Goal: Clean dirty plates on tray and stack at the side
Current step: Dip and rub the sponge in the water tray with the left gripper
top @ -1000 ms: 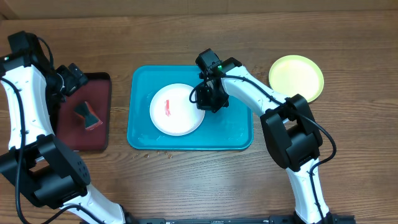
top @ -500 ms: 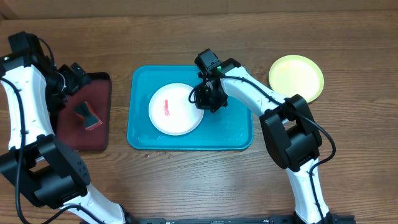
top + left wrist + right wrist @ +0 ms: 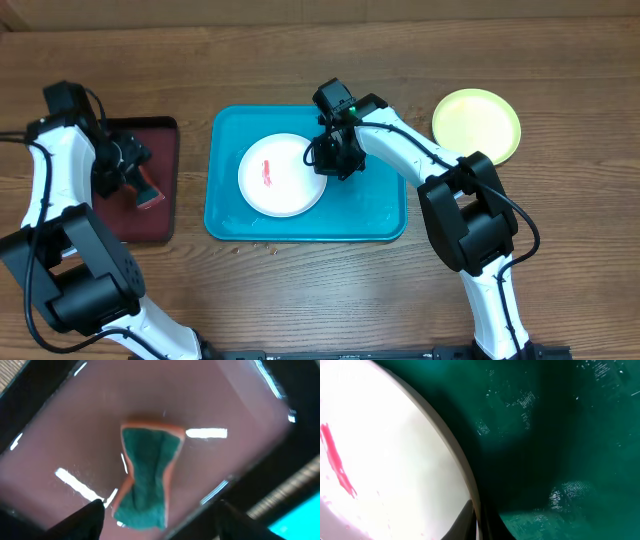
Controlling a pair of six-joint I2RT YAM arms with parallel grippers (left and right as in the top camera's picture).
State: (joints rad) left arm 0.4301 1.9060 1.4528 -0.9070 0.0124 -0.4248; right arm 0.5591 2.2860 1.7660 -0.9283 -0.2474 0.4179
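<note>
- Right wrist: pinching rim of white plate (image 3: 385, 460) at frame bottom, right gripper (image 3: 477, 522) closed narrow; red smear (image 3: 337, 462) frame left, turquoise tray (image 3: 560, 435) underneath.
- Left wrist: left gripper (image 3: 161, 512) spread wide, either side of green sponge (image 3: 147, 475) on dark red tray (image 3: 75, 425).
- Overhead: yellow-green plate (image 3: 476, 124) upper right, on table (image 3: 560, 260) beside turquoise tray.

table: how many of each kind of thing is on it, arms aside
plates: 2 (white plate, yellow-green plate)
trays: 2 (turquoise tray, dark red tray)
sponge: 1
total: 5
</note>
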